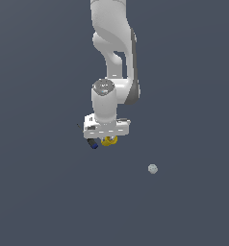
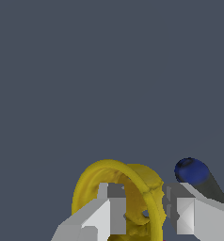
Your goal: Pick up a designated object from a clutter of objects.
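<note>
The small yellow mug (image 2: 115,181) sits between my fingers in the wrist view. One finger (image 2: 110,214) is inside its rim and the other finger (image 2: 183,215) is outside, with the mug's wall between them. My gripper (image 2: 146,214) is open around that wall. In the exterior view the mug (image 1: 109,141) peeks out just under the gripper (image 1: 108,138). The screwdriver's blue and black handle (image 2: 194,173) lies right beside the outer finger and also shows in the exterior view (image 1: 93,143). The magenta block is hidden.
A pale grey ball (image 1: 152,168) lies apart from the clutter, toward the exterior view's right and lower down. The plain dark grey floor (image 1: 39,192) surrounds everything. The white arm (image 1: 111,57) rises above the gripper.
</note>
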{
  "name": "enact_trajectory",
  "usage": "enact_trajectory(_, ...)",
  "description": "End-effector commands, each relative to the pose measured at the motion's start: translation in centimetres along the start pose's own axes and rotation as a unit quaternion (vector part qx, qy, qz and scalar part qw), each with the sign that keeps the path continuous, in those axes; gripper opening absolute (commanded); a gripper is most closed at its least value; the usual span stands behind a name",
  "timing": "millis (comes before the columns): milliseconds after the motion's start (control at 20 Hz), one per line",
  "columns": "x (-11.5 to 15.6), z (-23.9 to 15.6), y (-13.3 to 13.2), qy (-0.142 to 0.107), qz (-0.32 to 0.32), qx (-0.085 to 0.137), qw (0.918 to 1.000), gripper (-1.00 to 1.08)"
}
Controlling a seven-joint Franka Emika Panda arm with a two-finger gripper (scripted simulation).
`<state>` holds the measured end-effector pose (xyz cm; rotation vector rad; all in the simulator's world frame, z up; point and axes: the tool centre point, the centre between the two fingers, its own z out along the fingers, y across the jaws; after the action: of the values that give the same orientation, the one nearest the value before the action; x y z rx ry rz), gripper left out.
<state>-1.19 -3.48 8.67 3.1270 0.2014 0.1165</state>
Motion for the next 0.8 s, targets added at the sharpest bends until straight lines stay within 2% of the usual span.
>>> enact_trajectory(0, 0.1, -0.8, -0.2, -0.001, 0.001, 0.0, 1.0, -1.0)
enact_trajectory(350, 0.6, -4.9, -1.7, -0.005, 0.002, 0.0, 1.0, -1.0)
enact_trajectory(750, 1.6, -11.8, -4.1, -0.014, 0.004, 0.001, 0.9999, -1.0)
